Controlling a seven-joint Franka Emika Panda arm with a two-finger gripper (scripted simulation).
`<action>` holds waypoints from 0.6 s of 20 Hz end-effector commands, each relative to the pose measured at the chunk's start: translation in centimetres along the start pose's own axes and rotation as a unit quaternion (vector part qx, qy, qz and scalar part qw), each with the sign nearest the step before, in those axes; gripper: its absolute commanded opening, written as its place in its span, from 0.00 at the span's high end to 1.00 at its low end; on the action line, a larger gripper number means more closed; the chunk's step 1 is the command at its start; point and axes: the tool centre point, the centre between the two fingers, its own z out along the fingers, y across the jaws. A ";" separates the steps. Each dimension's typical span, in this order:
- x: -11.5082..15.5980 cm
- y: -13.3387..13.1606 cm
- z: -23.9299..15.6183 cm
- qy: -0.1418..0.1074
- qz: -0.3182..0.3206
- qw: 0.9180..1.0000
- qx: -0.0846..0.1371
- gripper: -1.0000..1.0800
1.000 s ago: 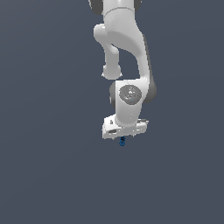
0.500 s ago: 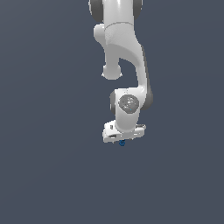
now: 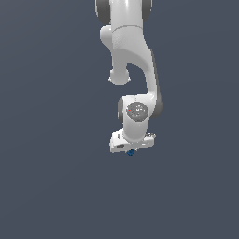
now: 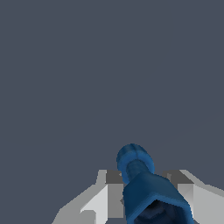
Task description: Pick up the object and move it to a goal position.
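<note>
beneath the white arm (image 3: 133, 70), the jaws grip the object (image 4: 146, 188); its knobby end pokes out.

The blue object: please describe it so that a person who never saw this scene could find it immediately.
Start from the white robot arm hanging down in the middle of the plain grey exterior view and follow it to the gripper at its lower end. The blue object pokes out just under it, between the fingers. It is the only coloured thing, tiny, elongated, with a rounded knobby end.
</note>
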 end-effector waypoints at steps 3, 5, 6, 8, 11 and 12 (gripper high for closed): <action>0.0 0.0 0.0 0.000 0.000 1.000 0.000 1.00; 0.0 0.0 0.0 0.000 0.000 1.000 0.000 1.00; 0.0 0.0 -0.1 0.000 0.000 1.000 0.000 1.00; -0.2 0.2 -0.3 0.000 0.000 1.000 0.000 1.00; -0.5 0.5 -0.9 0.000 0.000 1.000 0.000 1.00; -0.7 0.7 -1.2 0.000 0.000 1.000 0.000 1.00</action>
